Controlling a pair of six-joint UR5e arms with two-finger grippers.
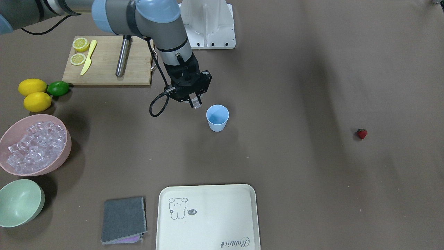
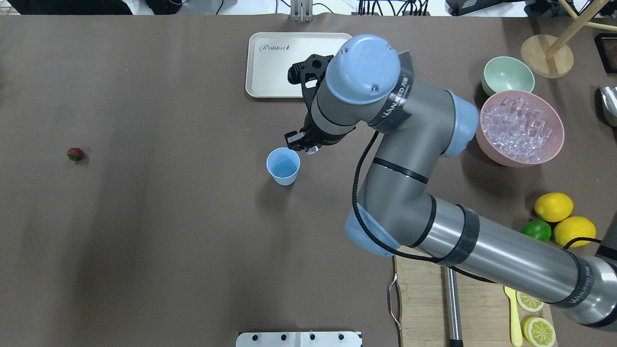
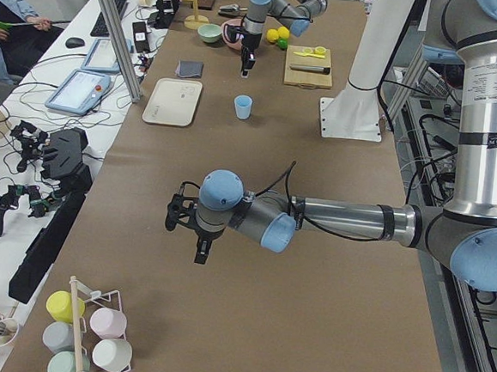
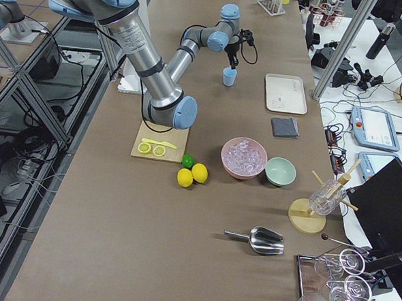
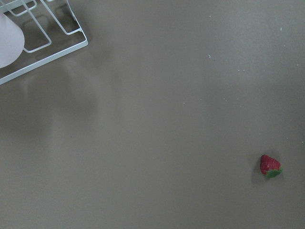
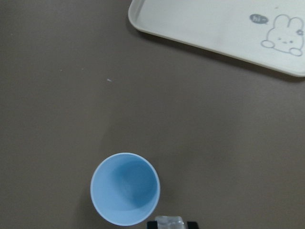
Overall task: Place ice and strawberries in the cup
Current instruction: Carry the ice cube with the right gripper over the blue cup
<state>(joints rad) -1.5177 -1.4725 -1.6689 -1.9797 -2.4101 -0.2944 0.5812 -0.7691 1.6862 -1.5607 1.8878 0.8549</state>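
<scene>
Ice cube (image 1: 197,104) pinched in right hand (image 2: 309,150) hangs beside cup (image 1: 217,118) above brown tabletop (image 1: 295,156); grip of left hand (image 3: 202,250) unclear.

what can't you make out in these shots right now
Exterior left view: the left gripper shows only here, small; open or shut unclear.
Right wrist view: the bottom edge cuts off the clear ice cube in the right gripper.
Front view: the right arm covers the top end of the metal rod on the wooden cutting board.
</scene>
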